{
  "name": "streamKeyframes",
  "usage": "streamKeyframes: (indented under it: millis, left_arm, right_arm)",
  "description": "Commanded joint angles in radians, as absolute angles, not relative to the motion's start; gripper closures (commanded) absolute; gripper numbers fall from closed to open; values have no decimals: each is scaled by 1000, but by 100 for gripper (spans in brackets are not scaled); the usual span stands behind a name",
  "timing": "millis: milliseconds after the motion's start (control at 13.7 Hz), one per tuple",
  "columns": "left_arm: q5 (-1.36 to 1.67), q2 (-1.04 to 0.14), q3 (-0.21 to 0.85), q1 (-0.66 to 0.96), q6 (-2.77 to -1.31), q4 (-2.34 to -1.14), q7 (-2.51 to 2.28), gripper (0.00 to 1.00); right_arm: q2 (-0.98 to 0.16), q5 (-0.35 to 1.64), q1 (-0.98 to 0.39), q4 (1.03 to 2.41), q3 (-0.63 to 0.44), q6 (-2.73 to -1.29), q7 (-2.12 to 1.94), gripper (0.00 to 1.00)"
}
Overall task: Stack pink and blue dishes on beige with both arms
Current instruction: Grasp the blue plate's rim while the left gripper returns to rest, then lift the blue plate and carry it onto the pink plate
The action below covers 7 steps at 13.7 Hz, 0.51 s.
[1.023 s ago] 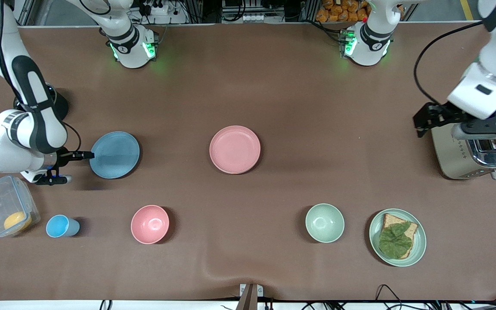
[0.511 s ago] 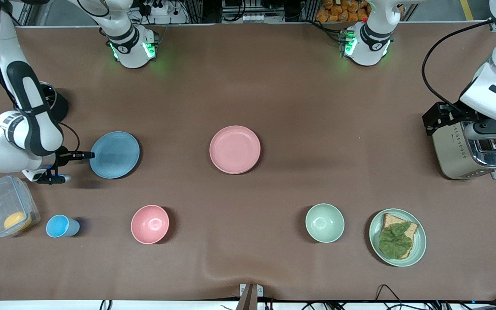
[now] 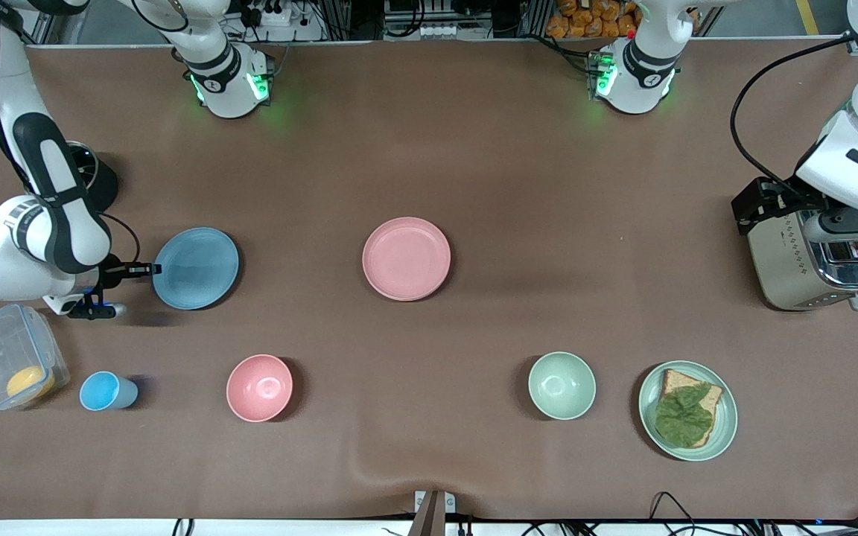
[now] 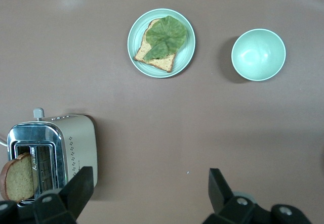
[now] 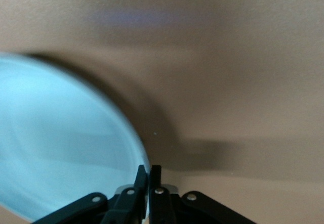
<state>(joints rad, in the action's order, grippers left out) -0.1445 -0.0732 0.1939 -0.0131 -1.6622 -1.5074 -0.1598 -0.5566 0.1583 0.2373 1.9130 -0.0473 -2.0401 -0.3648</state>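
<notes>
The light blue plate (image 3: 196, 268) lies toward the right arm's end of the table. My right gripper (image 3: 153, 268) is shut on its rim. In the right wrist view the fingers (image 5: 148, 176) pinch the edge of the blue plate (image 5: 61, 148), and a dark shadow runs under that edge. The pale pink plate (image 3: 406, 258) rests flat at the table's middle. No beige plate is in view. My left gripper (image 3: 839, 223) hangs open and empty over the toaster (image 3: 816, 260); in its own view the left gripper (image 4: 147, 193) has bare table between its fingers.
Nearer the camera stand a lidded clear box (image 3: 12, 365), a small blue cup (image 3: 105, 391), a deep pink bowl (image 3: 259, 387), a green bowl (image 3: 561, 385) and a green plate with toast and a leaf (image 3: 727, 417). The toaster (image 4: 53, 153) holds a slice of toast.
The blue plate has shifted slightly toward the right arm's end with the right gripper on its rim. The left arm drew back toward its end of the table, then stopped.
</notes>
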Motion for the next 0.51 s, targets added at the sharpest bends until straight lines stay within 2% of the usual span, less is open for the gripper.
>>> streamKeyframes:
  millis: [0, 438]
  left_arm:
    - [-141, -54, 192, -12, -1649, -1520, -152, 0]
    - [-140, -52, 192, -15, -1648, -1520, -150, 0]
  right_arm:
    - [-566, 178, 252, 1876, -34, -1990, -380, 100]
    - [-555, 179, 244, 1731, -12, -1711, -379, 100]
